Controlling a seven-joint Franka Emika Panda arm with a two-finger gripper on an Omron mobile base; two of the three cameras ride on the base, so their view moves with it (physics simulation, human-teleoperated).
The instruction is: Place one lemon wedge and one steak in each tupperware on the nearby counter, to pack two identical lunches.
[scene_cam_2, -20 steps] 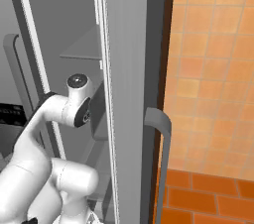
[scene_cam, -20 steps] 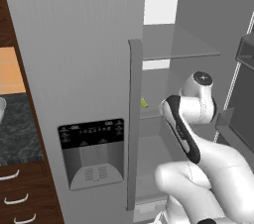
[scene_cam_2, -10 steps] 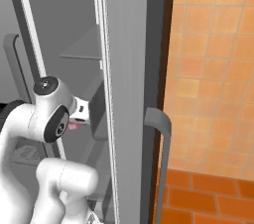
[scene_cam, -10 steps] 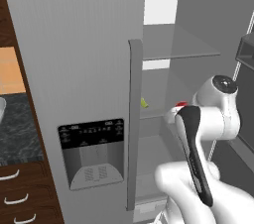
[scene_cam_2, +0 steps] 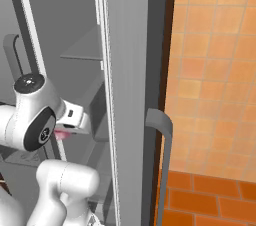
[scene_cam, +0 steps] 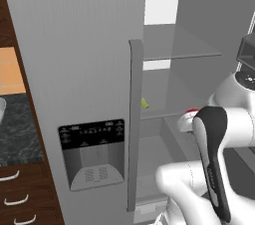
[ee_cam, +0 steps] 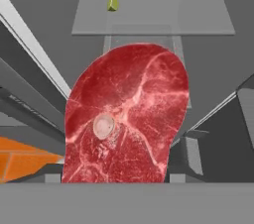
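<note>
Your gripper (ee_cam: 116, 181) grips a steak (ee_cam: 126, 114) w/ jaws fairly wide, inside the open fridge (scene_cam: 89, 69); lemon wedge (ee_cam: 113, 0) on shelf beyond.

Red marbled steak slab (ee_cam: 126, 116) at centre and bottom of hand view, in front of the clear glass refrigerator shelf (ee_cam: 153, 7). Small yellow-green lemon wedge (ee_cam: 112, 0) on that shelf, top centre of frame. In left base view, same wedge (scene_cam: 144, 103) mid-frame on shelf, right of the vertical grey door handle (scene_cam: 134, 119); black-grey marbled stone counter (scene_cam: 15, 129) at far left.
</note>
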